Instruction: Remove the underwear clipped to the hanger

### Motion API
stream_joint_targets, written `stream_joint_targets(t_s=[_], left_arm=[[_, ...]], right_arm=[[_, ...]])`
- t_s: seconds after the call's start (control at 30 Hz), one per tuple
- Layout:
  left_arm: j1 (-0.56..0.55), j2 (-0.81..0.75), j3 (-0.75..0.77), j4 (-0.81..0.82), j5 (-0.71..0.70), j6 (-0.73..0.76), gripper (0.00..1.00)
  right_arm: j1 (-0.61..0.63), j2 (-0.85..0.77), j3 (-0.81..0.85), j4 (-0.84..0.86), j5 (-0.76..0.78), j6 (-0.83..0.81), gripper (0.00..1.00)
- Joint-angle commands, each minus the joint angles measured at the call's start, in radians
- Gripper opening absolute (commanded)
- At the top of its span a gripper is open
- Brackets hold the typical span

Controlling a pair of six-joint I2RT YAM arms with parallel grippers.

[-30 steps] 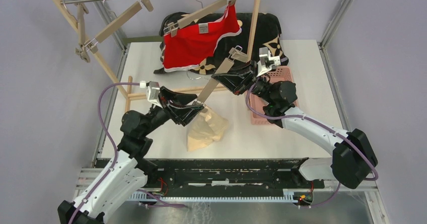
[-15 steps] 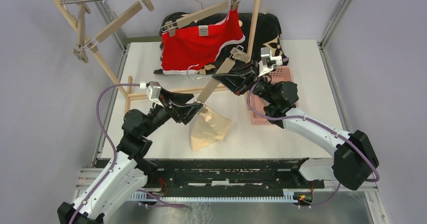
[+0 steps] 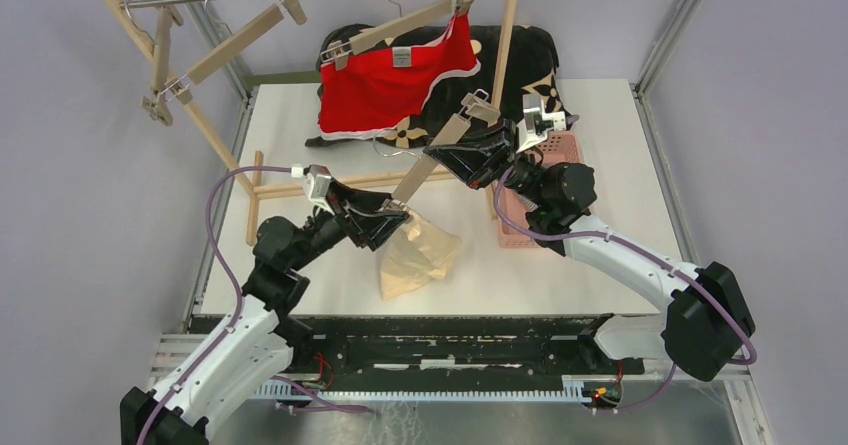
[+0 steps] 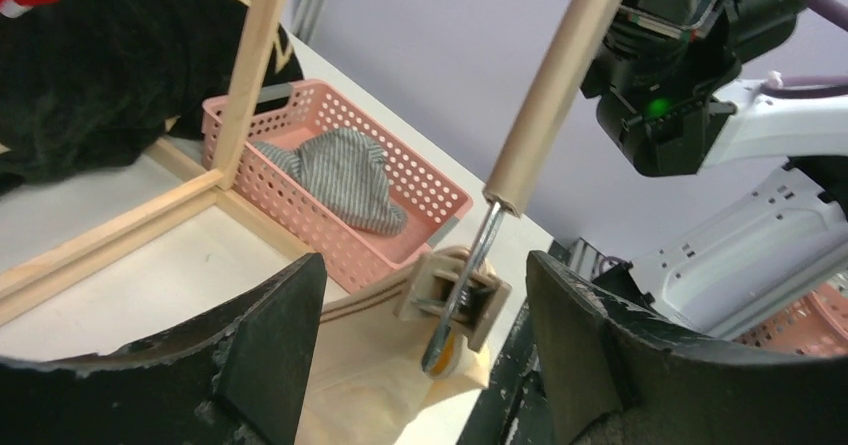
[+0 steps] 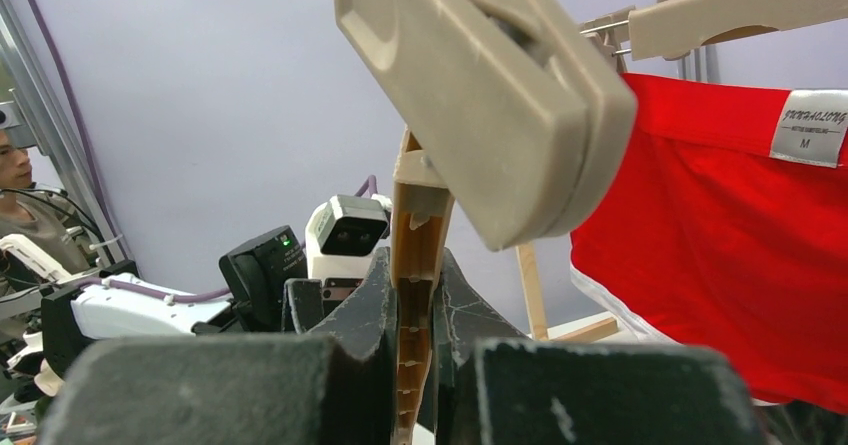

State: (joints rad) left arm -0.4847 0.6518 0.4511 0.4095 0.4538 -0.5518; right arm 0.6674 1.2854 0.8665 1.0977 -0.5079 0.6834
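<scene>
My right gripper (image 3: 470, 157) is shut on a plastic hanger (image 3: 432, 154) and holds it tilted above the table; its bar shows between the jaws in the right wrist view (image 5: 417, 265). The pale beige underwear (image 3: 415, 256) hangs from the hanger's lower clip (image 4: 455, 298) above the table. My left gripper (image 3: 392, 217) is open with its jaws on either side of that clip, not touching it. The red underwear (image 3: 390, 83) is clipped to another hanger (image 3: 400, 27) on the rack. The grey-and-white striped underwear (image 4: 345, 177) lies in the pink basket (image 4: 430, 190).
A wooden rack (image 3: 150, 25) with a metal rail stands at the back, an empty hanger (image 3: 215, 53) on its left. A black cushion with tan marks (image 3: 520, 70) lies behind. The pink basket (image 3: 560, 155) sits at the right, under my right arm.
My left gripper has moved slightly down, still at the lower clip. The beige underwear shifted a little right. The right arm and hanger barely moved; the red underwear swung slightly.
</scene>
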Motion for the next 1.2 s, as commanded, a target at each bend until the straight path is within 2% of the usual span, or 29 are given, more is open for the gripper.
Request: stream_joint_targets(t_s=[0.0,0.1,0.13,0.17,0.2,0.23,0.27,0.33,0.37,0.43,0.47,0.53,0.67,0.83,0.97,1.03,1.17], left_arm=[[-0.003,-0.014,-0.024,0.161,0.080,-0.038,0.69],[-0.003,-0.008,-0.034,0.221,0.111,-0.030,0.16],[-0.004,-0.009,-0.038,0.229,0.099,-0.032,0.09],[-0.004,-0.010,-0.042,0.240,0.088,-0.034,0.07],[-0.003,-0.013,-0.047,0.254,0.082,-0.035,0.08],[-0.003,-0.017,-0.050,0.265,0.075,-0.035,0.15],[-0.003,-0.020,-0.049,0.270,0.071,-0.035,0.28],[-0.004,-0.031,-0.047,0.277,0.052,-0.037,0.63],[-0.004,-0.040,-0.046,0.275,0.030,-0.042,0.73],[-0.004,-0.060,-0.039,0.252,-0.026,-0.043,0.82],[-0.004,-0.066,-0.029,0.232,-0.047,-0.037,0.83],[-0.003,-0.069,0.005,0.175,-0.058,-0.008,0.82],[-0.003,-0.034,0.081,0.098,-0.020,0.038,0.64],[-0.004,0.018,0.090,0.152,0.023,0.025,0.57],[-0.004,0.072,0.114,0.164,0.087,0.018,0.38],[-0.003,0.102,0.130,0.156,0.116,0.002,0.37],[-0.003,0.137,0.145,0.152,0.146,-0.011,0.39]], right_arm=[[-0.001,-0.021,0.032,0.075,0.034,0.007,0.01],[-0.001,-0.014,0.034,0.073,0.037,0.008,0.01],[-0.001,-0.012,0.033,0.072,0.037,0.008,0.01],[-0.001,-0.010,0.034,0.071,0.036,0.008,0.01],[-0.002,-0.008,0.033,0.070,0.036,0.010,0.01],[-0.001,-0.008,0.032,0.068,0.033,0.011,0.01],[-0.001,-0.009,0.031,0.068,0.033,0.011,0.01],[-0.001,-0.013,0.027,0.063,0.030,0.010,0.01],[-0.001,-0.016,0.027,0.060,0.028,0.009,0.01],[-0.001,-0.020,0.027,0.053,0.026,0.009,0.01],[-0.002,-0.022,0.027,0.053,0.023,0.010,0.01],[-0.001,-0.026,0.027,0.051,0.016,0.015,0.01],[0.000,-0.024,0.025,0.056,0.007,0.029,0.01],[-0.001,-0.021,0.026,0.068,-0.006,0.049,0.01],[0.000,-0.024,0.027,0.057,-0.013,0.045,0.01],[-0.002,-0.024,0.030,0.055,-0.016,0.043,0.01],[-0.001,-0.025,0.029,0.051,-0.017,0.044,0.01]])
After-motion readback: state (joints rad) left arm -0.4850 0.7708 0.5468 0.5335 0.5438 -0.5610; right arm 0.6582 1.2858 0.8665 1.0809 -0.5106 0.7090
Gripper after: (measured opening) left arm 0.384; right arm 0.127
